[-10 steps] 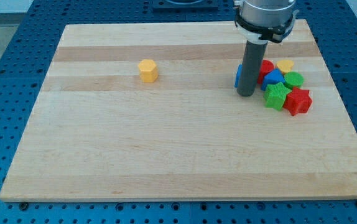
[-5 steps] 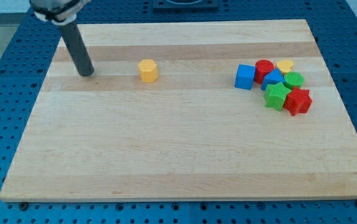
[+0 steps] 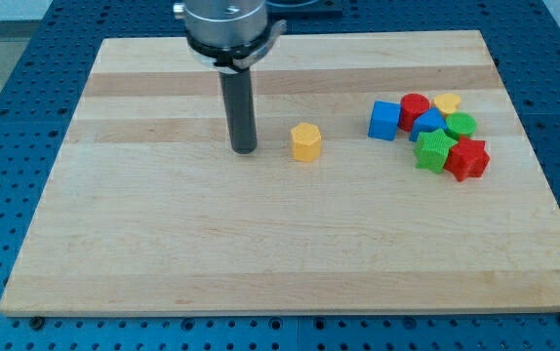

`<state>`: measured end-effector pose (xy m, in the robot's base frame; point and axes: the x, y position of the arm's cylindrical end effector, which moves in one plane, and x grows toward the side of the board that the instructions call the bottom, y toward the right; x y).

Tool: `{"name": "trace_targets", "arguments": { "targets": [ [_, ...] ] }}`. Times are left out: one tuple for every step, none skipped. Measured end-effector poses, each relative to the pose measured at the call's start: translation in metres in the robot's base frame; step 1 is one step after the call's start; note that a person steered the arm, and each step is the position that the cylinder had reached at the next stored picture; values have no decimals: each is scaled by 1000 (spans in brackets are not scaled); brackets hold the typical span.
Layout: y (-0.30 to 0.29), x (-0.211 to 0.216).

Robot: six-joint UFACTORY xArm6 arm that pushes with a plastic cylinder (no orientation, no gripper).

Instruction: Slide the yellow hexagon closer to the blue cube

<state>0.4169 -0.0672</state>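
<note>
The yellow hexagon [image 3: 305,141] sits on the wooden board, right of its middle. The blue cube [image 3: 384,120] stands further to the view's right, a clear gap away from the hexagon. My tip [image 3: 245,149] rests on the board to the left of the yellow hexagon, a short gap apart from it.
A cluster of blocks lies right of the blue cube: a red cylinder [image 3: 415,107], a yellow heart [image 3: 447,102], a second blue block [image 3: 428,125], a green round block [image 3: 461,125], a green star [image 3: 435,149] and a red star [image 3: 468,158]. The board's right edge [image 3: 534,166] is near them.
My tip went from the blue cube to the board's far left, then came back right. The yellow hexagon has shifted right and slightly down, closer to the blue cube.
</note>
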Motion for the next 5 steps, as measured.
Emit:
{"name": "trace_targets", "arguments": {
  "targets": [
    [62,3],
    [138,6],
    [135,15],
    [82,26],
    [81,26]
  ]
}}
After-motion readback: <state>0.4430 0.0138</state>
